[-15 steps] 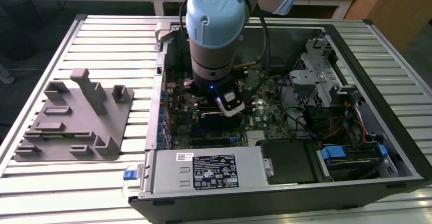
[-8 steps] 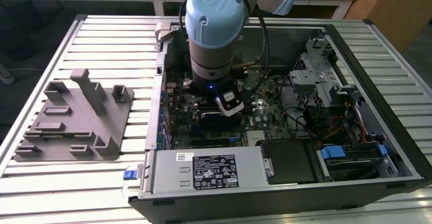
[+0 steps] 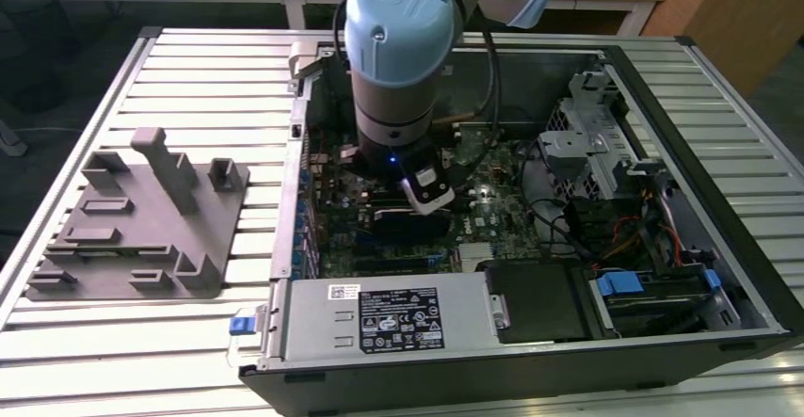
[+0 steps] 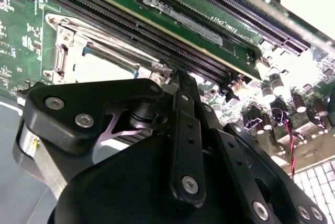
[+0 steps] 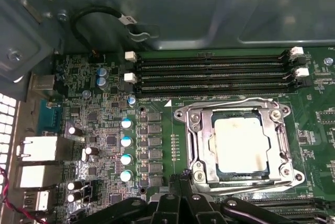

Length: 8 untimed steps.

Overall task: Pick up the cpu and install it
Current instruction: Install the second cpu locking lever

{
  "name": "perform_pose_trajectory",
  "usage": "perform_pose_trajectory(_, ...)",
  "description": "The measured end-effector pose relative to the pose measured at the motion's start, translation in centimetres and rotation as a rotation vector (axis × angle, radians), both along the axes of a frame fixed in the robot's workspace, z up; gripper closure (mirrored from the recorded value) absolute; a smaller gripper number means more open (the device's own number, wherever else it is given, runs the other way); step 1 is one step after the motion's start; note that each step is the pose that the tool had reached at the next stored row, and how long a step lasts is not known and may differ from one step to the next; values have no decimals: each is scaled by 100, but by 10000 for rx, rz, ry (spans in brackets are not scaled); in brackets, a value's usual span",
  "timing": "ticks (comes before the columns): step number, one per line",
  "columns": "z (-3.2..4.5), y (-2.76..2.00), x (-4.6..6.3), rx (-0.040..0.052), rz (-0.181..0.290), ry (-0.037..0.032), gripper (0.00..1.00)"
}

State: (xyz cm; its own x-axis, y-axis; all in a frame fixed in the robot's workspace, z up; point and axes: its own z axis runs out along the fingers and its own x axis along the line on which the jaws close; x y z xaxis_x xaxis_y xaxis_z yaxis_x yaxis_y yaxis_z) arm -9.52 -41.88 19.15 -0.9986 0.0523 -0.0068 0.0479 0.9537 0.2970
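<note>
The cpu (image 5: pixel 239 143), a pale silver square, lies flat inside the open metal frame of the motherboard socket (image 5: pixel 194 145). In the second wrist view the cpu (image 4: pixel 102 69) shows as a bright patch within the same frame. My gripper (image 5: pixel 184 178) hangs just beside the socket's edge, over the board. Its two black fingertips meet with nothing between them. In the exterior view the gripper (image 3: pixel 425 206) reaches down into the middle of the open computer case (image 3: pixel 703 106).
A grey plastic tray with upright posts (image 3: pixel 138 219) stands on the slatted table at the exterior view's left. Memory slots (image 5: pixel 214 75) run beside the socket. Capacitors (image 5: pixel 126 149), rear ports, the power supply (image 3: pixel 377 318) and drive cage (image 3: pixel 590 144) crowd the case.
</note>
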Motion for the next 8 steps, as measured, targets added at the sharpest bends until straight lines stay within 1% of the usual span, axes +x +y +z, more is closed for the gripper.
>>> perform_pose_trajectory(4, 82, 6, -1, -21, -1, 3, 89)
perform_pose_trajectory(8, 190, 13, -1, -48, -7, 4, 89)
